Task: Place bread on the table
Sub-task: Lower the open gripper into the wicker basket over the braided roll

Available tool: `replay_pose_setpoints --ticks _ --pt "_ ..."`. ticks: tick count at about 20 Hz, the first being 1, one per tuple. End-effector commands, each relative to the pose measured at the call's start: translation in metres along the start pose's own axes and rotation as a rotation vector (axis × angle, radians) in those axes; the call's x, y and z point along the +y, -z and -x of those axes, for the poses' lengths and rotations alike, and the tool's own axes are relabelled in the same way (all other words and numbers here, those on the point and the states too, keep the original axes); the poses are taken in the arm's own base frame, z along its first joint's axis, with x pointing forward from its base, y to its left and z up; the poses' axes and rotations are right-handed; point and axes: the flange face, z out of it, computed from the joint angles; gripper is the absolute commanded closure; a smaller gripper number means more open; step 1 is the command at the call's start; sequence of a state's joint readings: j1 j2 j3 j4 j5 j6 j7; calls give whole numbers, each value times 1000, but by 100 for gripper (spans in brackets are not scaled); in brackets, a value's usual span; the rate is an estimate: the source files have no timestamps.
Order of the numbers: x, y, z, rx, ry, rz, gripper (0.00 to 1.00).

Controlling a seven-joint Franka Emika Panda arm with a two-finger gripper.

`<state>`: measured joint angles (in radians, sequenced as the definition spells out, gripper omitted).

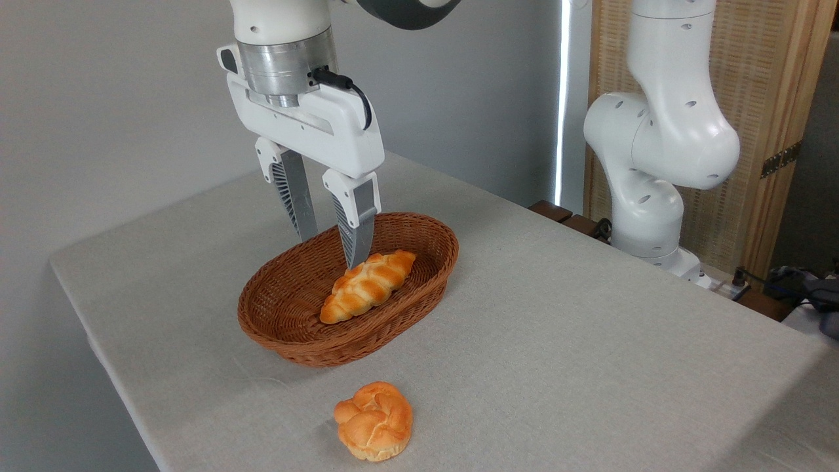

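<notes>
On grey cloth table [590, 341] | one oval wicker basket [288, 328], one braided loaf [367, 287] inside | one knotted bun [374, 421] near | hand [331, 249] open above

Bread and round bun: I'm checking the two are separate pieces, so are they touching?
Apart. The camera view shows the bread inside the basket, the round bun outside on the table.

No legible text, labels, brand marks, numbers or signs appear on any surface in the camera view.
</notes>
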<state>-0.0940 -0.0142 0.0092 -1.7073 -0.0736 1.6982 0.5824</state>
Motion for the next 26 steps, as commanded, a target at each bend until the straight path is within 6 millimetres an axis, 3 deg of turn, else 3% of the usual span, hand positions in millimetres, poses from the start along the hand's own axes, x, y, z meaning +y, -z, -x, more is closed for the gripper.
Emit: replay_pose_setpoints --ticks 1,14,17,20,26 --pt "-2 6 -1 8 -4 -1 0" --pt "3 2 2 -8 -8 9 0" --pt "13 -4 13 -16 -17 14 0" --pt "26 -14 26 -4 -24 13 0" --pt "78 -59 34 23 -89 -18 0"
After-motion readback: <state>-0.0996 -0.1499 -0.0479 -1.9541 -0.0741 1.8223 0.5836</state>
